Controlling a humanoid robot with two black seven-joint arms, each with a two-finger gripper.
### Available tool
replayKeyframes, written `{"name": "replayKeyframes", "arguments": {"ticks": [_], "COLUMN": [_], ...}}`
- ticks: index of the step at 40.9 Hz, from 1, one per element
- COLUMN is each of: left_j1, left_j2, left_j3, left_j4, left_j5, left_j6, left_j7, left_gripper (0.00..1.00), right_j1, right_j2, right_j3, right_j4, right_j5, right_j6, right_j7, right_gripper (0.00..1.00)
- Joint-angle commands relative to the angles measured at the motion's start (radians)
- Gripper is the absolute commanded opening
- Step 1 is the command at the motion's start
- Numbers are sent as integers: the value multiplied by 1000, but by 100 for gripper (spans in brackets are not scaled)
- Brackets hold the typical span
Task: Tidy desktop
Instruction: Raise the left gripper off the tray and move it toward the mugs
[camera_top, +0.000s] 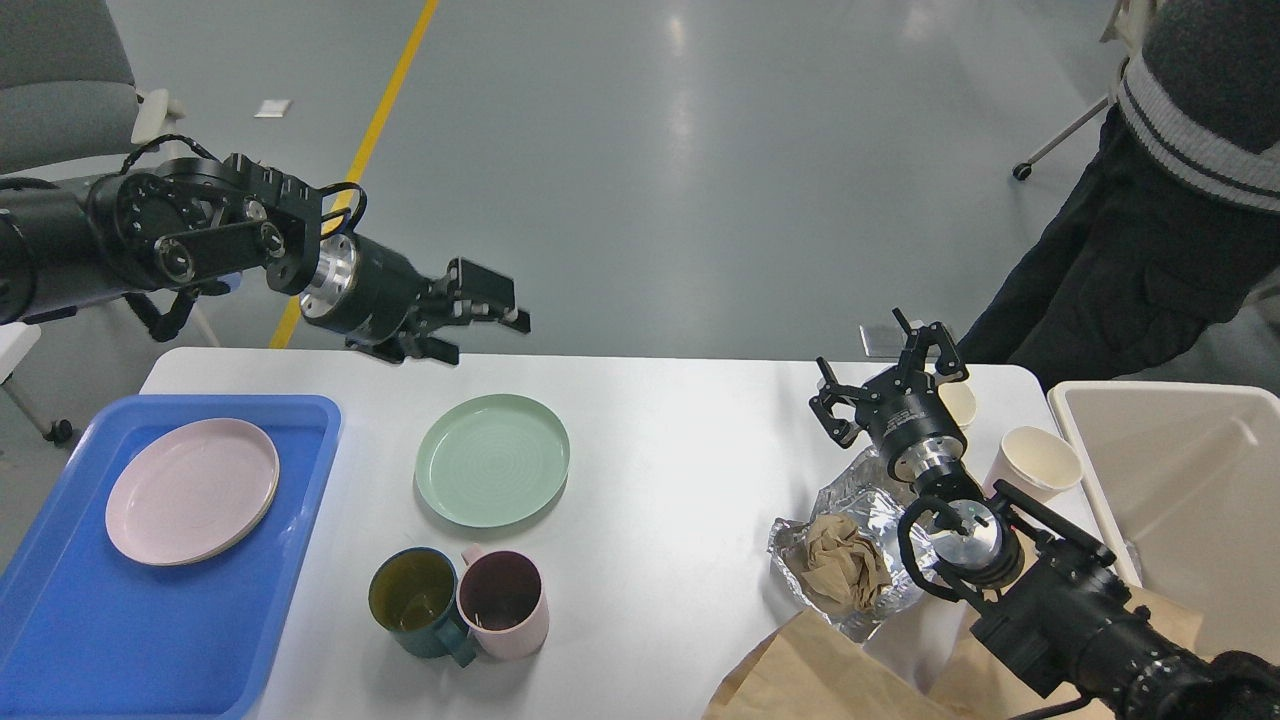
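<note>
The white desktop (680, 470) carries a green plate (492, 460), a teal mug (412, 598) and a pink mug (503, 598) standing side by side, and crumpled foil (868, 500) holding a wad of brown paper (838, 565). A pink plate (192, 490) lies in the blue tray (150, 640). My left gripper (488, 322) hangs open and empty over the desktop's back edge, beyond the green plate. Above the foil at the right, my right gripper (880, 375) stands open with its fingers pointing roughly level toward the back edge and nothing in it.
Two paper cups (1035, 462) (962, 402) stand near the back right corner. A beige bin (1180, 480) sits off the right edge. A brown paper bag (820, 670) lies at the front right. A person (1150, 220) stands behind the right corner; a grey chair (60, 90) is at back left.
</note>
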Motion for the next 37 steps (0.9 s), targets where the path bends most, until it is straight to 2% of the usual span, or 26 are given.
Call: {"name": "replayKeyframes", "arguments": {"ticks": [1,6,15,18,22,37], "left_j1": [-110,-152,-302,-303,-299,-300], "left_j2": [5,7,-4,-19,-52,-56], "left_j3": [198,250,409,405,407,408], "left_j4": [-155,-221,-229,-256,-310,-307], "left_j5": [1,-1,-1,-2,-6,-9], "left_j6": [-1,-2,-2,-19,-82,-83], "left_j7": [0,-2,0,-14,-2,-2], "left_gripper": [97,97,97,97,97,97], "right_j1": [0,1,1,0,1,1], "right_j2": [0,0,0,0,0,0], "right_j3": [0,0,-1,0,0,0], "right_j4": [0,0,0,0,0,1], "right_j5": [0,0,0,0,0,0], "right_j6": [0,0,0,0,0,1], "right_j7": [0,0,0,0,0,0], "right_gripper": [100,100,100,100,100,100]}}
